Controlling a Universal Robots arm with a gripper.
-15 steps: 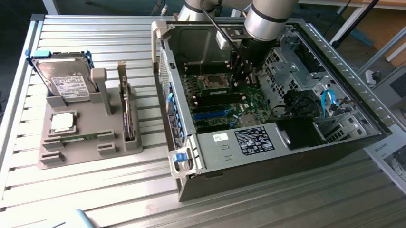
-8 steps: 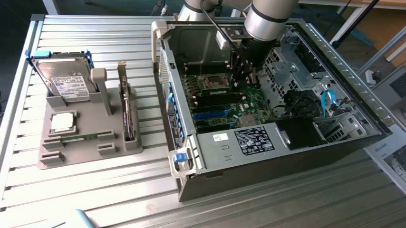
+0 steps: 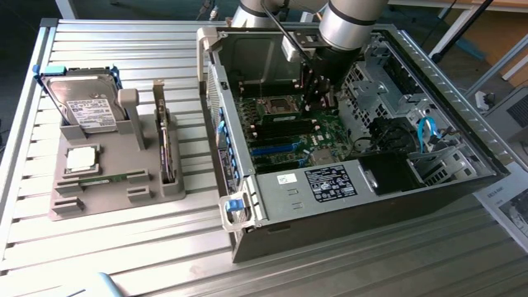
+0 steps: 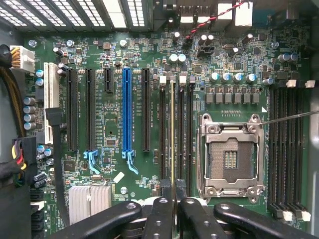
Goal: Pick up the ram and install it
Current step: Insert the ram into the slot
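The claw (image 4: 172, 195) squeezes the ram (image 4: 172, 134), held edge-on. Its long side runs along the black slots (image 4: 163, 134) beside the empty socket (image 4: 230, 159), maybe right over one.

We see the gripper (image 4: 173, 193) clamped on the ram (image 4: 172, 129), edge-on along the motherboard's (image 4: 110, 127) memory slots (image 4: 182, 134), beside an open processor socket (image 4: 230, 159).

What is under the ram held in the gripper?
Black memory slots on the motherboard, beside the processor socket. The ram, held edge-on by the gripper, covers the slot straight beneath it.
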